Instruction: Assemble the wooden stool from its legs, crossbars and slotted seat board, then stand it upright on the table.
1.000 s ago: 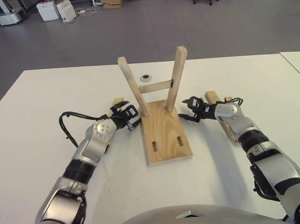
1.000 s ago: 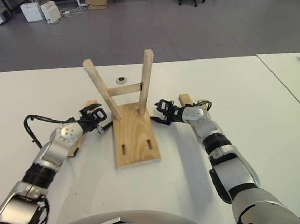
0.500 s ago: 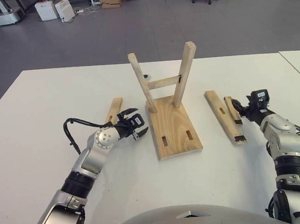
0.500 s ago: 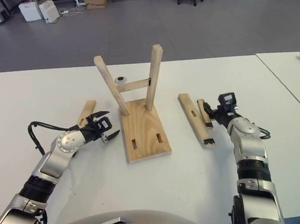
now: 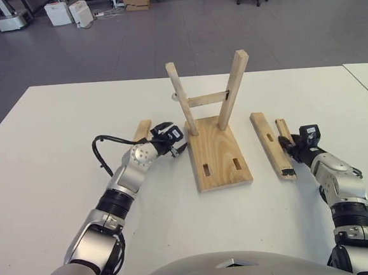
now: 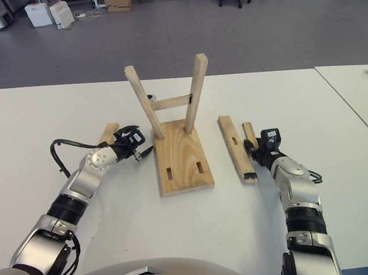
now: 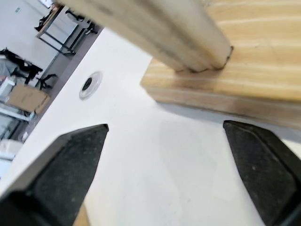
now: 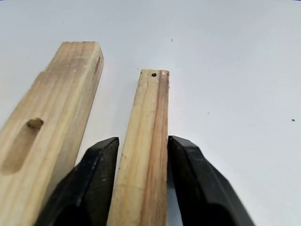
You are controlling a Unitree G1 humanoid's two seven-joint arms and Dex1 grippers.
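Your right pincer (image 8: 143, 147) is closed on the loose crossbar (image 8: 146, 113), which lies on the table (image 5: 45, 155) just beside a loose leg (image 5: 265, 142). Your left pincer (image 7: 164, 136) gapes wide and empty near a corner of the seat board (image 5: 219, 157), with a second loose leg (image 5: 141, 130) beside it. Two fitted legs (image 5: 181, 99), joined by a fitted crossbar (image 5: 206, 99), stand in the board. That is roughly halfway: two legs, this crossbar and the flip upright are left.

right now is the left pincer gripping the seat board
No, the left pincer is open, its fingers wide apart over the table, the seat board lying beyond them.
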